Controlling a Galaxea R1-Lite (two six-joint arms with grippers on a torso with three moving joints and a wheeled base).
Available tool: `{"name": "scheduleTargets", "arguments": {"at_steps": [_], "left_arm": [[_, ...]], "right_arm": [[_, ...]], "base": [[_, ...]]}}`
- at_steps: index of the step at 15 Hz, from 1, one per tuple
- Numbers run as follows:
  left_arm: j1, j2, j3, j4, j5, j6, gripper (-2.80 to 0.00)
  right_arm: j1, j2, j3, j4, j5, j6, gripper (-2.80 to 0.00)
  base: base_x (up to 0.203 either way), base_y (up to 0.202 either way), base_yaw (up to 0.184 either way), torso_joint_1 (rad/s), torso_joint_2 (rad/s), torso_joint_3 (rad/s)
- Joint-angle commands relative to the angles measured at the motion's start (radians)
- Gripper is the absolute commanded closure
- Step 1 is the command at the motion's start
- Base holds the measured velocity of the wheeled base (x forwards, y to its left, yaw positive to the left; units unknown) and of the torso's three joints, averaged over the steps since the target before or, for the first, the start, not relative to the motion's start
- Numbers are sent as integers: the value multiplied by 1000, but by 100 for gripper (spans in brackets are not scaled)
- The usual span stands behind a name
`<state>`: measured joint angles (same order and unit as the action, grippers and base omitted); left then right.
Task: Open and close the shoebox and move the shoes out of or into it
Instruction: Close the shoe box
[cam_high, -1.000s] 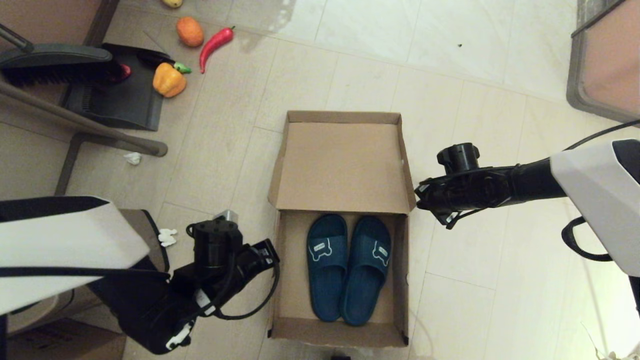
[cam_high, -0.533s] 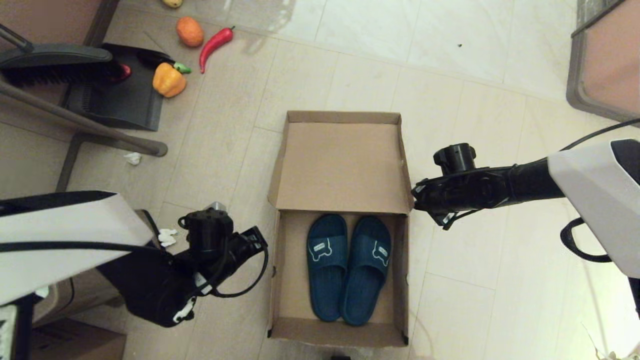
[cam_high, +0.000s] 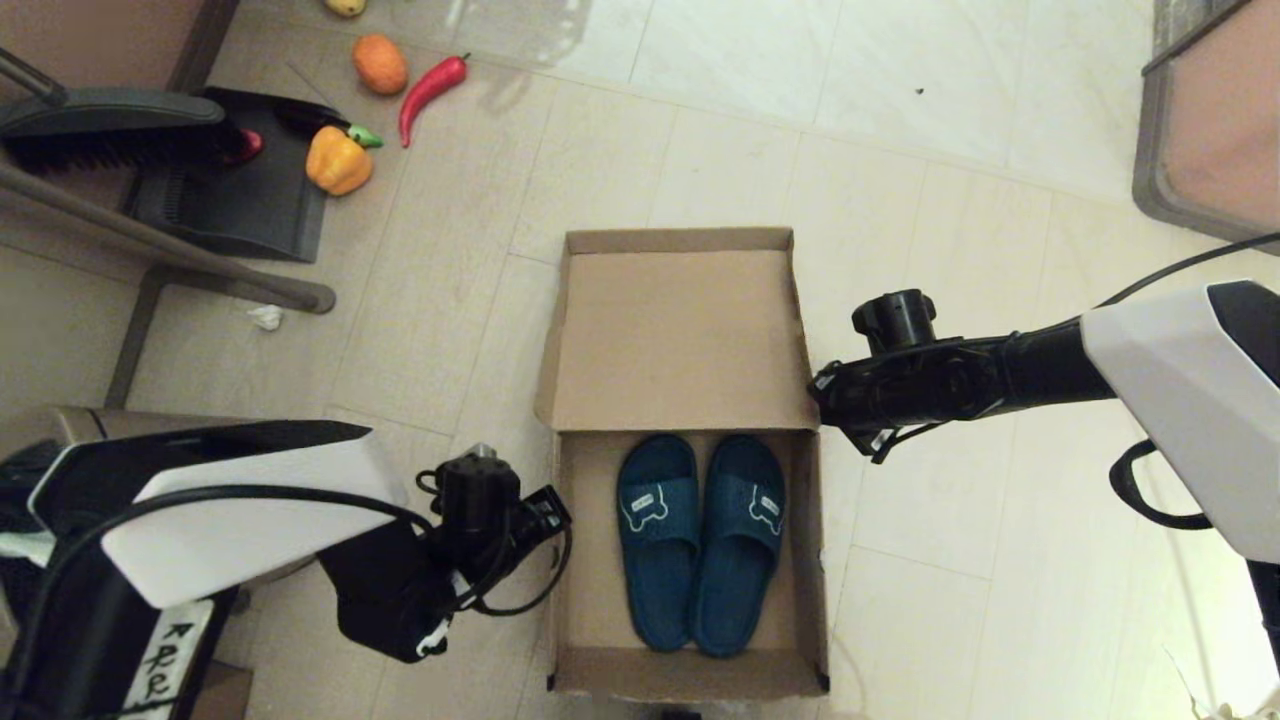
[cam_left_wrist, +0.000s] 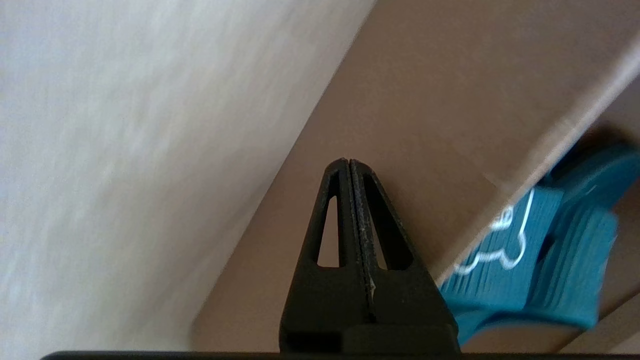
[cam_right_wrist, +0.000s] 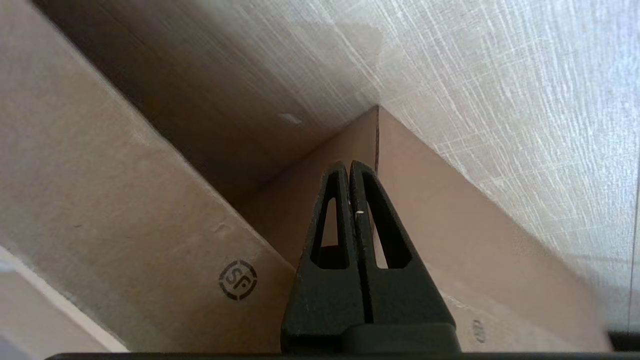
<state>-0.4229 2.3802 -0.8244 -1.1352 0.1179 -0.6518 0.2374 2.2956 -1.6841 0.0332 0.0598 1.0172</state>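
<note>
The brown shoebox (cam_high: 690, 675) stands on the floor in the middle of the head view, its flap lid (cam_high: 680, 330) folded back and open. Both teal shoes (cam_high: 700, 545) lie side by side inside, toes toward the lid. My left gripper (cam_high: 556, 506) is shut, right beside the box's left wall (cam_left_wrist: 425, 100); past the rim one shoe (cam_left_wrist: 525, 260) shows. My right gripper (cam_high: 815, 388) is shut and empty, at the lid's right edge by the hinge corner. Its wrist view shows the gripper (cam_right_wrist: 349, 165) over the box's side (cam_right_wrist: 475, 225), below the lid (cam_right_wrist: 100, 200).
A dustpan (cam_high: 240, 190) with a brush (cam_high: 110, 125) lies at the far left beside an orange pepper (cam_high: 338, 160), a red chilli (cam_high: 430, 88) and an orange fruit (cam_high: 380, 62). A slanting metal leg (cam_high: 160, 250) crosses there. Furniture (cam_high: 1210, 120) stands at the far right.
My left arm has swung in closer to the box's left wall. My right gripper has crept left to the lid's edge, and the box has turned and shifted slightly nearer.
</note>
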Motion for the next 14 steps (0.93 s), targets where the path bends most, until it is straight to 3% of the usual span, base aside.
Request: {"name": "scheduleTargets", "arguments": {"at_steps": [1, 5, 8, 11, 14], "left_arm": [[-19, 1, 62, -34, 17, -15, 0], [-28, -34, 249, -182, 51, -29, 0], [-1, -73, 296, -226, 54, -23, 0], [47, -103, 233, -217, 33, 11, 0], [87, -105, 85, -132, -19, 18, 0]], "right_arm": [[3, 8, -1, 1, 2, 4, 0], [4, -18, 61, 4, 1, 4, 0], [1, -79, 165, 1, -1, 4, 0], [-47, -111, 182, -6, 11, -10, 0], [-94, -112, 150, -6, 118, -69, 0]], "base": [[0, 0, 0, 0, 0, 0], [0, 0, 0, 0, 0, 0], [0, 0, 0, 0, 0, 0], [0, 0, 0, 0, 0, 0], [0, 0, 0, 0, 0, 0]]}}
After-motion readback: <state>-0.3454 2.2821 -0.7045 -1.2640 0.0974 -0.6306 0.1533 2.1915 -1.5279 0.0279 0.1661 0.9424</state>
